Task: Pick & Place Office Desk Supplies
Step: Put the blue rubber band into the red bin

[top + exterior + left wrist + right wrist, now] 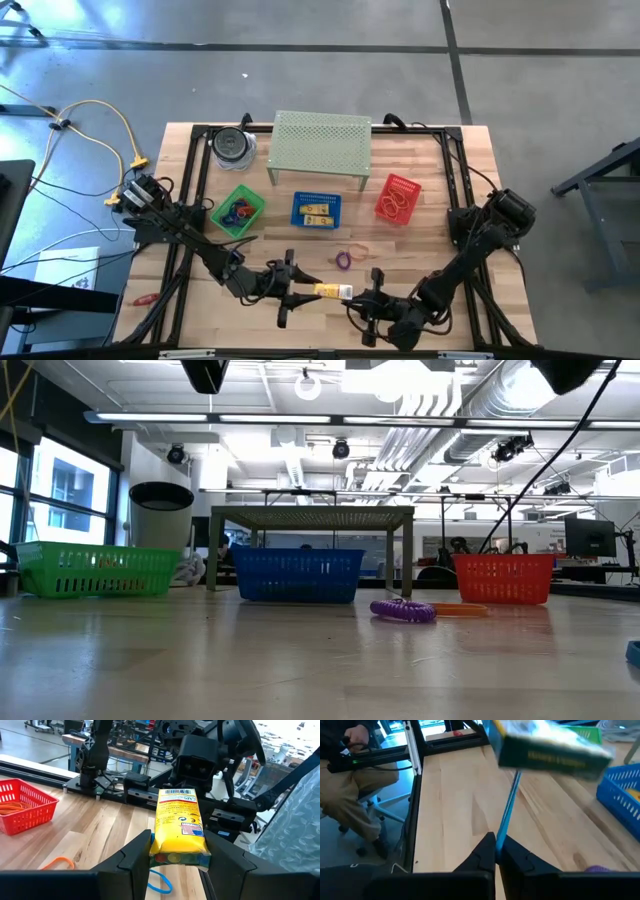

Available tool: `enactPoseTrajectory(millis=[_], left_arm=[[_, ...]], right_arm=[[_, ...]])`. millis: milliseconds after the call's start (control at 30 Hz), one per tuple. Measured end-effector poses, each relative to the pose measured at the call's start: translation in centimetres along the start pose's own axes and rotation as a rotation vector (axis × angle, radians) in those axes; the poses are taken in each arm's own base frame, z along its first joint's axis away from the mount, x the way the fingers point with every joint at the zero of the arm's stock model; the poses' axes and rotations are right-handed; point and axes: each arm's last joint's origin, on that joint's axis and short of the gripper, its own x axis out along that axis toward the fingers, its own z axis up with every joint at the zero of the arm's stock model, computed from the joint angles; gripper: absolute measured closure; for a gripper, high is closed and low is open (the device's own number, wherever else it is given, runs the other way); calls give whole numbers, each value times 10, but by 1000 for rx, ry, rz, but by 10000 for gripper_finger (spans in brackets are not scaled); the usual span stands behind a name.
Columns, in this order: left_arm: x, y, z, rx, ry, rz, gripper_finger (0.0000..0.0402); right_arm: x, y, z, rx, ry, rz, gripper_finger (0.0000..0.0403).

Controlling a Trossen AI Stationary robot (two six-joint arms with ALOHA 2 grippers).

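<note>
My left gripper (305, 290) sits near the table's near edge, shut on a small yellow box (179, 827) with a barcode. The box (332, 291) points toward my right gripper (372, 298), which faces it closely. My right gripper (496, 842) is shut on a thin blue band (507, 805). The band runs up to the yellow box (552, 750). Another blue band (161, 882) lies on the table below the box. A purple coil loop (402, 610) and an orange band (460, 610) lie flat on the table between the baskets and the grippers. My left gripper pinches the yellow box by its near end (177, 856), one finger on each long side. The fingers come level from the table's left and lie along the box, which juts out to the right, above the table. My right gripper pinches the blue band between its shut fingertips (487, 851), coming from the table's right. From the fingers the band (504, 822) runs in a straight, taut line up to the yellow box.
A green basket (238, 211), a blue basket (316, 210) and a red basket (397, 198) stand mid-table. Behind them are a pale green perforated riser (320, 148) and a round container (232, 146). A person sits beyond the table's near edge.
</note>
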Motion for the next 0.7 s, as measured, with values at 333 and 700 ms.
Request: enactPoseTrajectory(millis=[333,700], left_arm=[[0,0,0,0,-1,2,247],[-3,-5,5,95,-56,-11,247]], right_arm=[[-14,1,-15,38,29,-60,399],[-14,-1,-16,24,34,-81,400]])
